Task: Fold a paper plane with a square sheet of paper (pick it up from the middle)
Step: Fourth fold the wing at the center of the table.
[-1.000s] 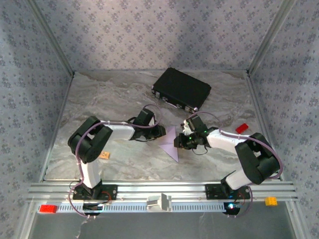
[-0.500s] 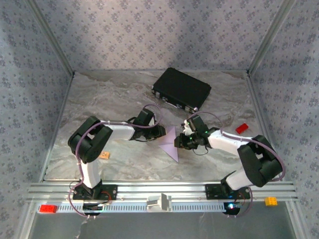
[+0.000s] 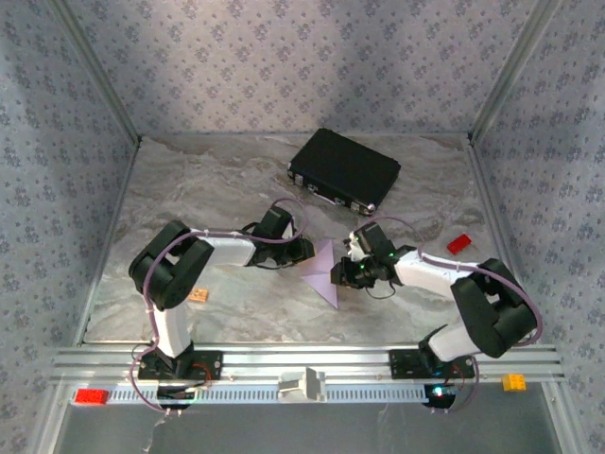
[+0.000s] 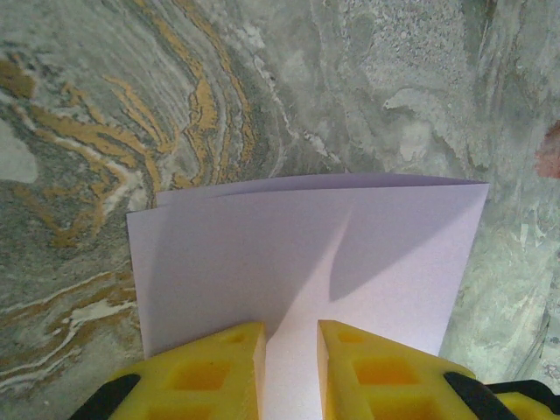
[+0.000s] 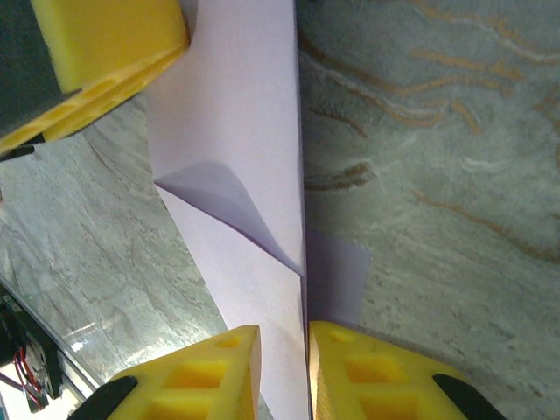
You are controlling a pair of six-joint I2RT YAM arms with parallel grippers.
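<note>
The thin, pale lilac-purple square sheet of paper (image 3: 318, 276), partly folded with one flap curling up, lay on the desk between the two sets of jaws. Its left side met the left jaws and its right side met the right jaws. Through the left wrist camera I saw the paper (image 4: 306, 254) as two layers, one edge peeking past the other, running in beneath the yellow foam fingers (image 4: 210, 367). The left jaws stood only narrowly parted, with lilac showing in the gap, and were clamped on nothing I could see. The right jaws were likewise slightly apart, their yellow fingers (image 5: 376, 376) straddling a long fold line in the paper (image 5: 236, 131). Whether either pair's tips touched the sheet, I could not tell. Beyond both jaws sat a black rectangular case (image 3: 343, 170). A small red block (image 3: 458, 243) lay right of the right jaws and a small tan square block (image 3: 198, 295) left of the left jaws, all on the grey marbled desk (image 3: 189, 189).
</note>
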